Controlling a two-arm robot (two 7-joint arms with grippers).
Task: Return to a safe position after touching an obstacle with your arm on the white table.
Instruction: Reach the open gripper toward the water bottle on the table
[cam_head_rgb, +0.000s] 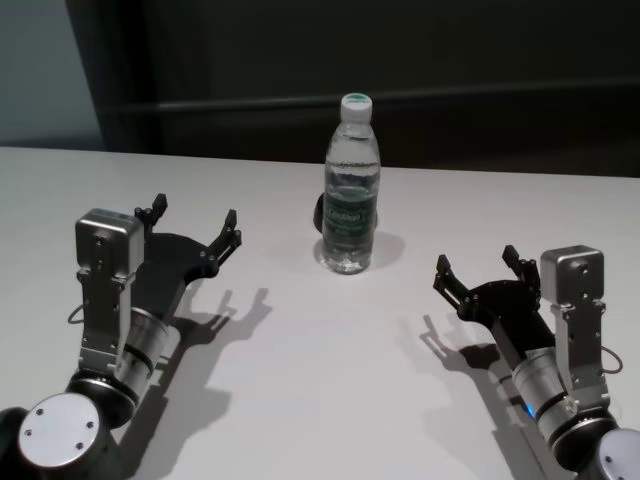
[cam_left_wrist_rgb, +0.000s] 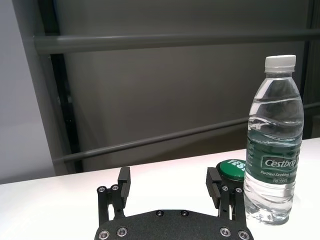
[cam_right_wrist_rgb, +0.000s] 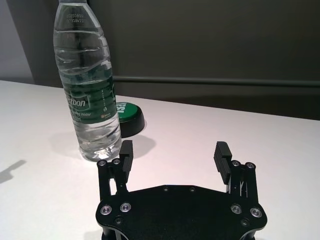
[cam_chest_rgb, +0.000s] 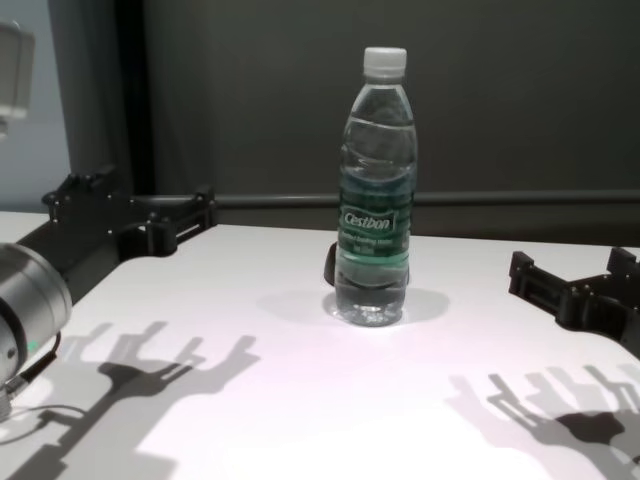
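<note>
— Middle of the head view, a little above centre: that's where I have the bottle (cam_head_rgb: 351, 190), standing upright on the white table (cam_head_rgb: 300, 400), white cap on, green label facing me.

— And your arms?

— My left gripper (cam_head_rgb: 194, 222) sits in the left half of the head view, well apart from the bottle, nothing touching it. Its fingers (cam_left_wrist_rgb: 123, 181) are spread wide with only air between them. The left wrist view shows that clearly, with the bottle (cam_left_wrist_rgb: 274, 145) off at the right edge of that frame.

— The right one?

— My right gripper (cam_head_rgb: 477, 268) is in the lower right of the head view, also clear of the bottle. Jaws spread here too, gripping nothing. In the right wrist view I see both fingers (cam_right_wrist_rgb: 222, 155) apart over bare tabletop, and the bottle (cam_right_wrist_rgb: 89, 90) fills the upper left of the frame.

— Anything else on the table?

— A low round dark object with a green top (cam_right_wrist_rgb: 128, 116) just behind the bottle; the lettering on it is partly hidden. In the chest view the bottle (cam_chest_rgb: 376, 190) covers most of it. Behind the table, a dark wall with a horizontal rail (cam_left_wrist_rgb: 170, 42).
</note>
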